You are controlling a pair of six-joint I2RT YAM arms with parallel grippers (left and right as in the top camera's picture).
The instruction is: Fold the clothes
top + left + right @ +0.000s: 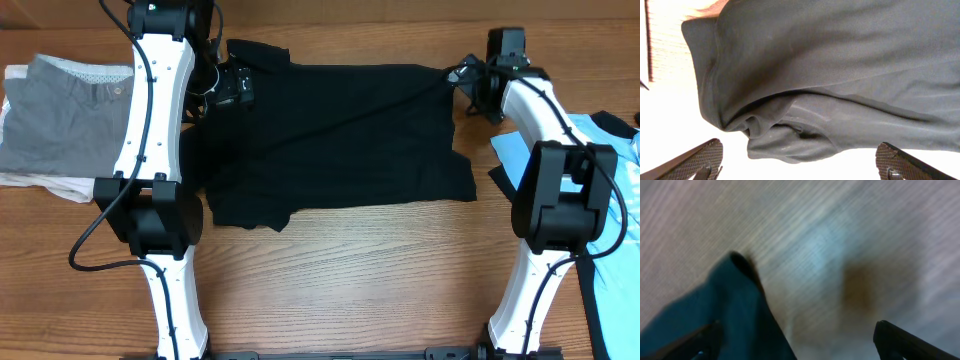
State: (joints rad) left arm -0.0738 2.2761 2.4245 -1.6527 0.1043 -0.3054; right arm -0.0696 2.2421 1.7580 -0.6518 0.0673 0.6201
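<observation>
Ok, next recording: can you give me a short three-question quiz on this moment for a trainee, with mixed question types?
1. True or false: in the left wrist view, the jaws of the left arm are shut.
2. Which garment lies spread out between the two arms? A) black shirt B) white towel C) red jumper
3. Fill in: seen from overhead, the light blue shirt lies at the ___ edge of the table.

Key: 1 false, they stand wide apart; 2 A; 3 right.
</observation>
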